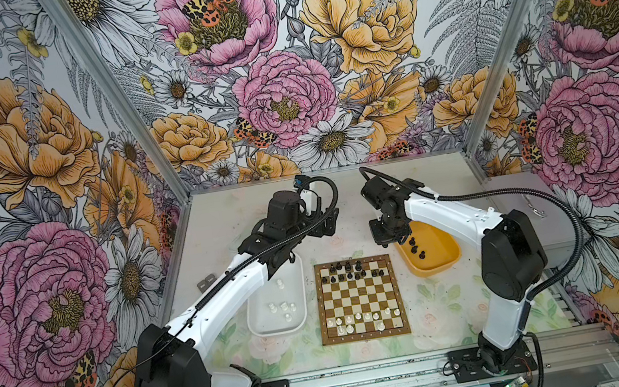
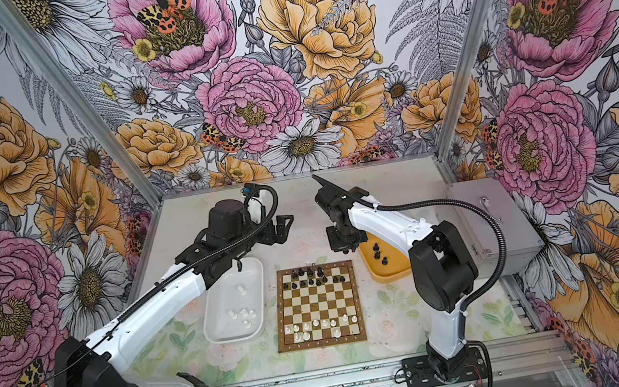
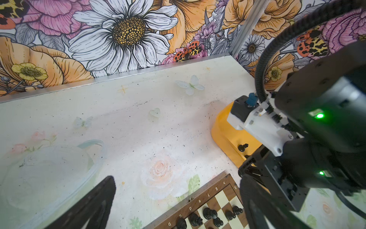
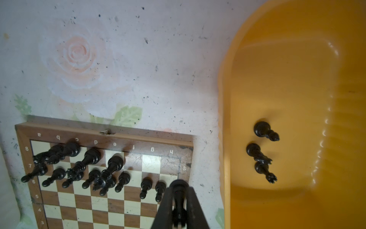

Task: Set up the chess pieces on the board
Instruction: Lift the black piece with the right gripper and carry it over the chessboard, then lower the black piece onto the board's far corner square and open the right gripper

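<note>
Right wrist view has the right gripper [image 4: 179, 190] clamped on one black piece [image 4: 178, 206], right by the h-file corner of the board [image 4: 111, 136] and just beside the yellow tray [image 4: 297, 59]. Three loose black pieces [image 4: 265, 130] sit in that tray. In both top views the black set [image 1: 349, 270] crowds the board's far two rows, and the white set [image 1: 361, 319] stands on the near two. The left gripper [image 3: 178, 180] is spread wide with nothing in it, hanging over the table past the far end of the white tray [image 1: 278, 325], which holds a few loose white pieces [image 1: 283, 307].
</note>
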Controlling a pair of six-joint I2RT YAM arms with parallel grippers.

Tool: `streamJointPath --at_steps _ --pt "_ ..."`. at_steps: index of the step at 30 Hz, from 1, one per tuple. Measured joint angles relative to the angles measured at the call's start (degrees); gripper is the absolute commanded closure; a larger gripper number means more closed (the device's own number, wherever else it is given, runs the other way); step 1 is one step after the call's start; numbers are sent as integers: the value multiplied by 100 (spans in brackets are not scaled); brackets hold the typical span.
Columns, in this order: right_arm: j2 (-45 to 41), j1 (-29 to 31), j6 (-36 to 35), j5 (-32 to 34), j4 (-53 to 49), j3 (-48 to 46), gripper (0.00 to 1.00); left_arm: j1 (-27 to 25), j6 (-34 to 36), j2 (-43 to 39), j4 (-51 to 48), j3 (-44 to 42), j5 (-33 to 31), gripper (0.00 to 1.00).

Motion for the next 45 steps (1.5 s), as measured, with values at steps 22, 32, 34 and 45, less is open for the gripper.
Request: streamJointPath --at_steps 22,32,34,45 --pt "2 149 203 -210 802 -1036 92 186 -361 -2022 -470 -1539 188 1" --pt "68 179 199 -238 966 -1128 92 -7 -597 -2245 -695 -1696 197 1" --pt "90 179 199 -238 999 -1152 92 -68 -610 -2243 -704 -1696 155 1" --pt "181 184 197 -243 1060 -1152 92 -127 -643 -2243 -715 -1696 4 1"
